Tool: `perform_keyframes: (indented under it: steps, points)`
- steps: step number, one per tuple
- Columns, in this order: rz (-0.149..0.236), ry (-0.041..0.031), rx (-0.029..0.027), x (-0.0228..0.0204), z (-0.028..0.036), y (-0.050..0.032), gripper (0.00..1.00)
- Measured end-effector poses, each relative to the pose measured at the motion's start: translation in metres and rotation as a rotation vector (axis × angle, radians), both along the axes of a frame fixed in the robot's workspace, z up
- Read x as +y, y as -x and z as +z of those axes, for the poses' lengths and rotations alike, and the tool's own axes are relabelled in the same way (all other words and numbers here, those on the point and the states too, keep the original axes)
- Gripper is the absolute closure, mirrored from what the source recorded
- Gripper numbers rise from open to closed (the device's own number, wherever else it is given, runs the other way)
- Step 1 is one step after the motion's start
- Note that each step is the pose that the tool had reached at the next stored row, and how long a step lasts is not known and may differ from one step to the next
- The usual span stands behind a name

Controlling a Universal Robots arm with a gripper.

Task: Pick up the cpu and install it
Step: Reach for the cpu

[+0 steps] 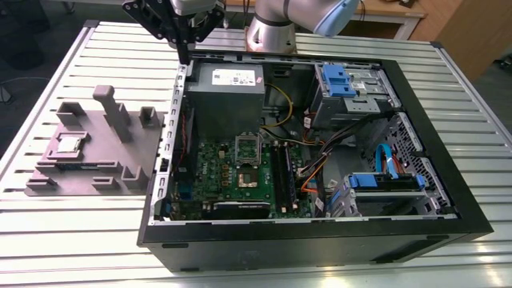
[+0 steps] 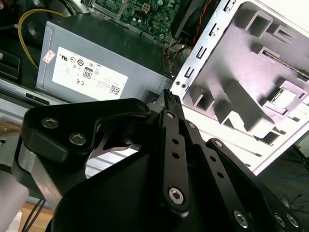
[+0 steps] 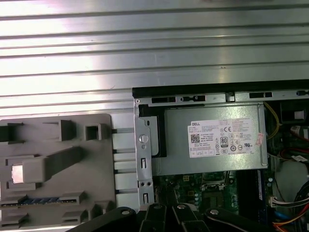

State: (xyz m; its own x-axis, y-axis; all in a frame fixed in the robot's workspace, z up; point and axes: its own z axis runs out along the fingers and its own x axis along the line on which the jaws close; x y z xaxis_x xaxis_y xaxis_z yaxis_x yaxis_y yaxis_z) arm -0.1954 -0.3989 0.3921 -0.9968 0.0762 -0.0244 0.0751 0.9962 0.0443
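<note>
Cpu (image 1: 68,144): one, on grey fixture (image 1: 100,153)

We see a silver tabletop (image 1: 72,240) striped with parallel ribs. The fixture (image 1: 120,165) is matte grey, and the cpu (image 1: 69,144) is silvery-grey on top. The case (image 1: 320,231) is black. We count a green motherboard (image 1: 240,174), a grey power supply (image 1: 224,102) with a white label (image 1: 234,77), bright blue drive brackets (image 1: 340,81), one yellow cable (image 1: 285,103) and orange wires (image 1: 306,180). The tool (image 1: 184,59) is black, and the arm (image 1: 272,27) is silver with a pale blue cap (image 1: 336,18).
</note>
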Motion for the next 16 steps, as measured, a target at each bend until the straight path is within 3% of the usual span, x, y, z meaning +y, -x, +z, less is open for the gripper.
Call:
perform_keyframes:
  steps: [16]
  points:
    - [0.000, -0.0001, -0.0001, 0.0000, -0.0001, 0.0059, 0.90]
